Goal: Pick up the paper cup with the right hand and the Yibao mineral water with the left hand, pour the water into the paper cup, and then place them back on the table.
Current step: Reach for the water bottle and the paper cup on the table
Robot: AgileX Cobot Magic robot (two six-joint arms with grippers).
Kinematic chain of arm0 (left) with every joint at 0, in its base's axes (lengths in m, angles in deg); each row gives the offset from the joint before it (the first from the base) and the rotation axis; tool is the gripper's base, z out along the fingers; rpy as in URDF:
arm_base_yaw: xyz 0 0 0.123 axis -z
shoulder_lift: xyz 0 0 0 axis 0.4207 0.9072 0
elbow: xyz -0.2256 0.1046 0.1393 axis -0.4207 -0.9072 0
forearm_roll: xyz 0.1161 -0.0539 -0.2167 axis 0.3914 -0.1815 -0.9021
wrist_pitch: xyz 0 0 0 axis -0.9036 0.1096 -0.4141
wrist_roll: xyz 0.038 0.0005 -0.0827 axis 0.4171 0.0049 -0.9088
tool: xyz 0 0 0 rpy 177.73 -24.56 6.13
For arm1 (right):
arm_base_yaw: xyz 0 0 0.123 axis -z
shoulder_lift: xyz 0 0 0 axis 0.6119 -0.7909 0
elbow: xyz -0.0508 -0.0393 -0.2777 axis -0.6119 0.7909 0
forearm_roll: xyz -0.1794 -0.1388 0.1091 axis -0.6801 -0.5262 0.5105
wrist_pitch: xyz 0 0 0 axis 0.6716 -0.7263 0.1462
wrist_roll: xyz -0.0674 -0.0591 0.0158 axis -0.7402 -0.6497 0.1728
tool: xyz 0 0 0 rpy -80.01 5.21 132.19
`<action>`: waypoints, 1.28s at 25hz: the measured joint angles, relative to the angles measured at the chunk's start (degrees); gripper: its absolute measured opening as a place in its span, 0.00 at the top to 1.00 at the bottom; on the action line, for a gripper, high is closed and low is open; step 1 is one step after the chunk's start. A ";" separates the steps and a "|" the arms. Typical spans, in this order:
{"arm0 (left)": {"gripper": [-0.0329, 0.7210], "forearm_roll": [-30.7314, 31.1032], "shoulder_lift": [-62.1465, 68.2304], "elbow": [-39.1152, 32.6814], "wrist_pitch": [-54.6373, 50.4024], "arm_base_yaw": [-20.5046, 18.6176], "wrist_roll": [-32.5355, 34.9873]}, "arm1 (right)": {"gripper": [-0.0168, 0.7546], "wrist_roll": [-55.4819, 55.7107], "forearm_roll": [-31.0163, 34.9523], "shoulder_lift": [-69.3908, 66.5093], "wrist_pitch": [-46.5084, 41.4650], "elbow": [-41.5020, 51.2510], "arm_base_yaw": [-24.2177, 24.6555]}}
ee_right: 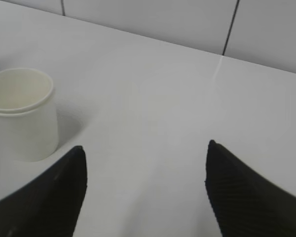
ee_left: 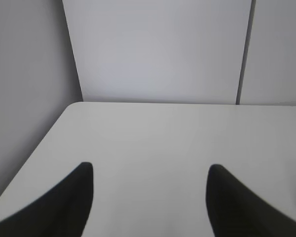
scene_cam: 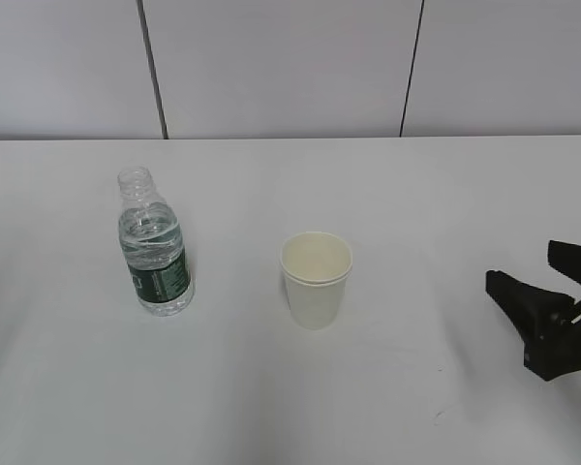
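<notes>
White table runs wide under a pale panelled wall with dark seams. Yibao mineral water stands upright on the left, uncapped, part filled, green label low on the body. Paper cup stands upright near the middle, mouth up, nothing visible inside, well apart from the bottle with bare tabletop between them.

Right hand shows at the right border of the exterior view, fingers spread, nothing between them, well to the right of the cup. Right wrist view: both fingers splayed wide over bare surface, cup at far left just beyond the left fingertip, not touching; table's far edge meets the wall above.

Left hand appears only in its own wrist view, out of the exterior shot. Its fingers are parted and grip nothing, over the table's rounded left corner; side and back edges both close, wall right behind. Bottle not in that view.
</notes>
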 joint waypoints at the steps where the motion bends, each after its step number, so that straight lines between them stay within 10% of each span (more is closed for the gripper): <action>1: 0.36 0.06 1.37 0.00 2.08 0.00 0.00 | 0.22 0.12 -0.81 -1.68 1.46 0.00 0.00; 19: 0.36 24.71 37.87 0.23 36.03 0.00 -4.99 | 0.22 -3.46 -9.43 -24.39 18.40 -3.10 0.00; 32: 0.35 36.33 56.13 1.84 37.56 0.00 -5.72 | 0.22 0.24 -18.67 -31.51 18.85 -8.12 0.00</action>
